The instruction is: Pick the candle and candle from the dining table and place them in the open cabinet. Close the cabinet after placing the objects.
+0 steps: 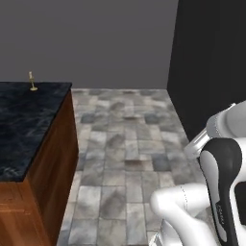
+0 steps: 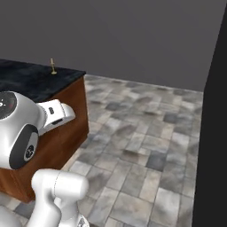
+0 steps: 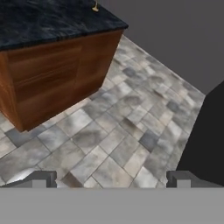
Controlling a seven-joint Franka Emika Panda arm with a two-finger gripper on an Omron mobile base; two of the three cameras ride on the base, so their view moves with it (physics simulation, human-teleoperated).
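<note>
The thin cream taper candle on its slender brass stick (image 1: 32, 81) stands upright near the far right corner of the large table with the black, white-veined marble top and reddish-brown wood sides (image 1: 24, 125), its long axis vertical. In the hand view the two-finger tool (image 3: 111, 179) hangs over the grey stone-tiled floor (image 3: 127, 127) with its two dark tips spread wide apart and nothing between them, so it is open and holds nothing. From that tool the taper lies far ahead and to the left, well apart, at the far edge of the table top (image 3: 95, 6), with the wooden side of the table and a stretch of floor in between. My reading is that the coming move turns on closing that gap, so the tool must come up over the table's near right edge and reach toward its far corner before any grasp on the upright stick. Counted: one candle can be seen, the taper; one table; one arm with one tool. A tall, flat black panel (image 1: 211, 67) rises at the right.
</note>
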